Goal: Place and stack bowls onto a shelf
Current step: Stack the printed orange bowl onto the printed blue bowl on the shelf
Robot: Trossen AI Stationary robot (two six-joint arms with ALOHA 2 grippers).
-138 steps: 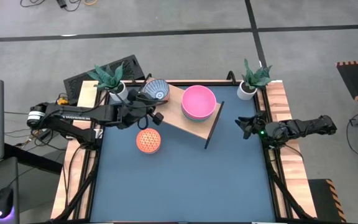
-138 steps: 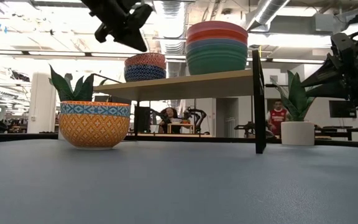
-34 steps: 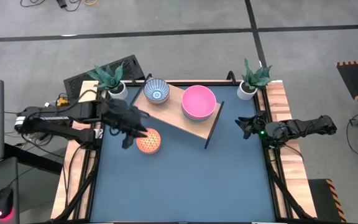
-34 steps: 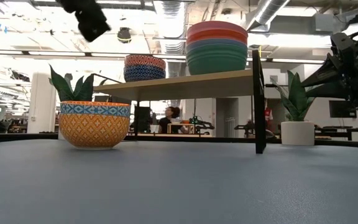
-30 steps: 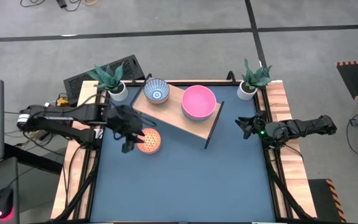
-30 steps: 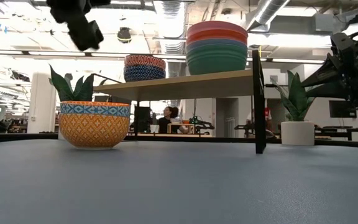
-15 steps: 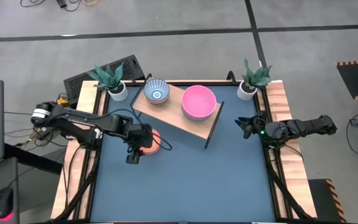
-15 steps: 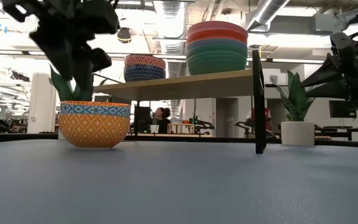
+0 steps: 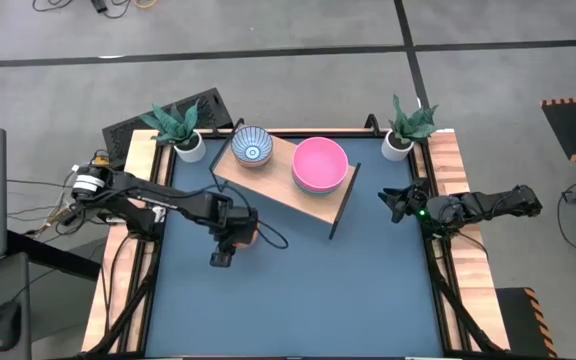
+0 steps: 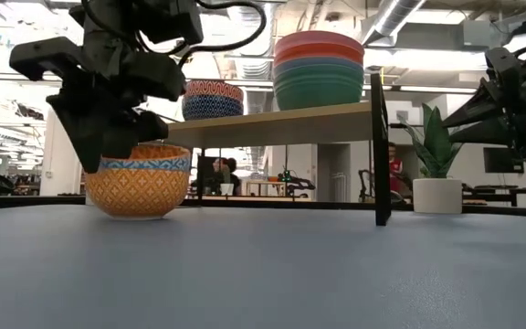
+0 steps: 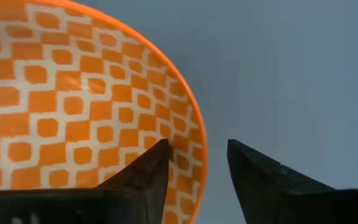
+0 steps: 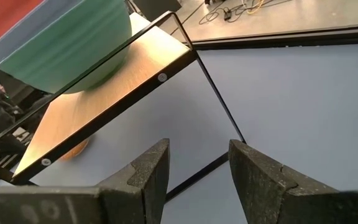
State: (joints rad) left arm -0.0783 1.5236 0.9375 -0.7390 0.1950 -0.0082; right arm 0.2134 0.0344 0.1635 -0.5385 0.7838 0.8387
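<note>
Left wrist view: left gripper (image 11: pixel 197 165) parted, straddling rim of orange bowl (image 11: pixel 73 106), one finger inside, one outside, nothing clamped yet. Bowl sitting on blue table (image 9: pixel 308 290), near front of shelf (image 9: pixel 298 200). Small blue bowl (image 9: pixel 252 147) and big pink stack (image 9: pixel 319 165) already up there. Advisable: drop slightly deeper over rim, close squarely, lift straight to avoid tipping. Right gripper (image 12: pixel 194 165) parked at table's right edge, fingers apart, empty.

robotics lab, exposed ceiling ducts (image 10: pixel 400 14), workbenches behind (image 10: pixel 263 187)
</note>
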